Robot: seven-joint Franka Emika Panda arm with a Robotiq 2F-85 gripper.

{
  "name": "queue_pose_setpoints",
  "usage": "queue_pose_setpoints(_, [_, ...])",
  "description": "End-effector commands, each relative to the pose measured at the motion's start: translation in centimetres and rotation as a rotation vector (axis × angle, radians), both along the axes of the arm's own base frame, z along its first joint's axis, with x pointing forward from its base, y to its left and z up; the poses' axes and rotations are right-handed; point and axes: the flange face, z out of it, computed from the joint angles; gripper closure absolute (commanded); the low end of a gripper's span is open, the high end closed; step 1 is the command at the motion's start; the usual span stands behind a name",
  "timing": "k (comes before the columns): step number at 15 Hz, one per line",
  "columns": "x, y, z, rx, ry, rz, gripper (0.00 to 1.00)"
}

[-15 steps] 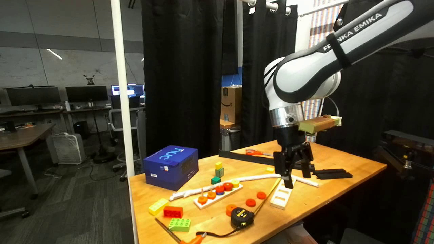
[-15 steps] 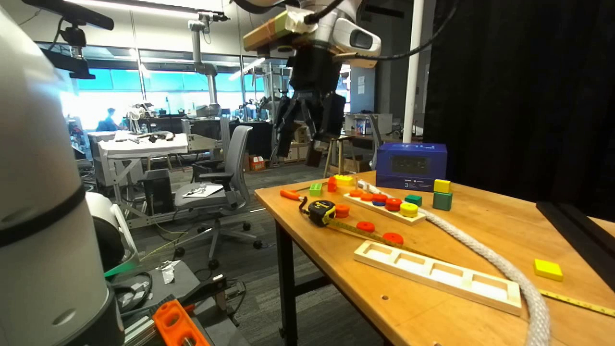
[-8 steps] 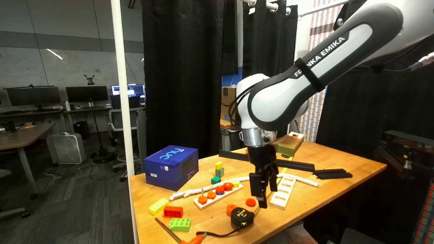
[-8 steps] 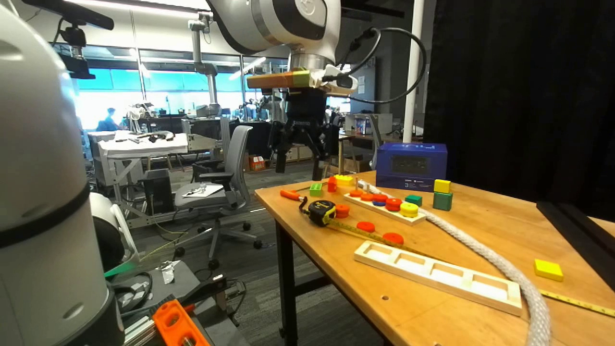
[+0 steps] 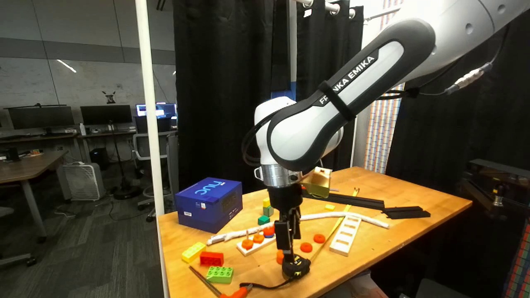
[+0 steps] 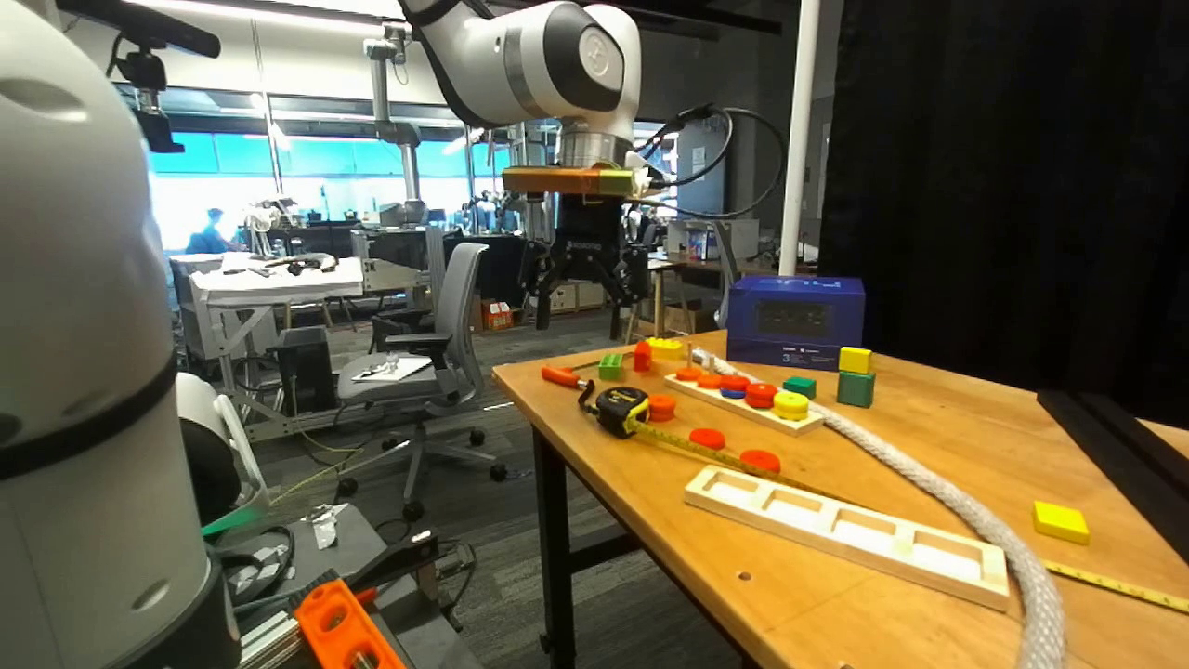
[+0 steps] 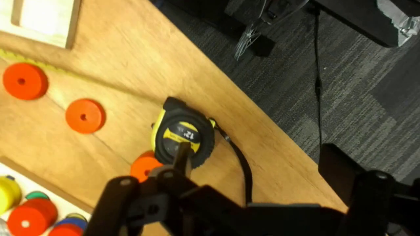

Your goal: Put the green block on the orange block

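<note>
- Since our black two-fingered gripper (image 6: 579, 325) just swung away from the pale slotted wooden tray (image 6: 836, 546) toward the round black-and-yellow tape measure (image 7: 185, 129), we figure it's mid-approach, no grasp yet.
- Our bright green studded plastic block (image 5: 220, 274) hasn't budged: in an exterior view it's at roughly 8 o'clock from the gripper, just beside the orange-red rectangular plastic brick (image 5: 211, 259), on that brick's 5 o'clock side. Stacking's still to do.
- Fingers (image 7: 338, 173) are spread wide, holding nothing; one tip overlaps the tape measure in the wrist view, but we can't spot any contact.
</note>
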Motion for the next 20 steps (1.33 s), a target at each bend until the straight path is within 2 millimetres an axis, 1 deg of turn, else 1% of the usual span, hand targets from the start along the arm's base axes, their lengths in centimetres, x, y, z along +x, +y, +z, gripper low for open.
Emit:
queue_pose_setpoints(1, [2.7, 3.0, 0.3, 0.015, -0.057, 0.122, 0.0])
queue_pose_setpoints(5, [5.6, 5.1, -0.2, 0.049, -0.111, 0.211, 0.0])
queue_pose_setpoints(8, [8.1, 5.6, -0.9, 0.076, -0.127, 0.246, 0.0])
queue_pose_setpoints(11, [10.1, 6.2, -1.6, 0.104, -0.124, 0.272, 0.0])
queue_pose_setpoints(16, [11.9, 7.2, -3.1, 0.129, -0.124, 0.339, 0.0])
queue_pose_setpoints(20, [12.5, 8.1, -4.2, 0.177, -0.11, 0.355, 0.0])
